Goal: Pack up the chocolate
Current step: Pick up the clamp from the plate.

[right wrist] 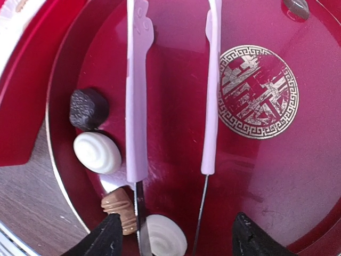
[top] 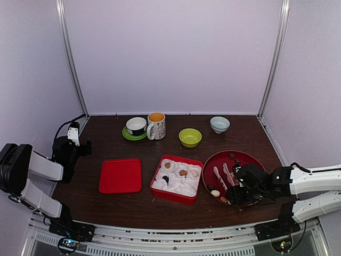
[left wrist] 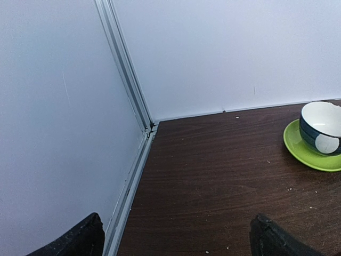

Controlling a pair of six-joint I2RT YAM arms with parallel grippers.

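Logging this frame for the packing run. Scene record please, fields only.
box: red box, white liner, packed chocolates inside
lid: red lid, flat, left of the box
plate: red plate, right of the box, holds loose chocolates and pink-handled utensils
right arm: right end effector open, low over the plate, fingers either side of the utensils' metal ends
left arm: left end effector open, empty, at the far left
back row: cup on green saucer, mug, green bowl, pale bowl

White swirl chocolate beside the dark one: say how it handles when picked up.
The white swirl chocolate looks small and domed: probably light, may slip from a pinch. On the glossy red plate it likely slides if nudged.
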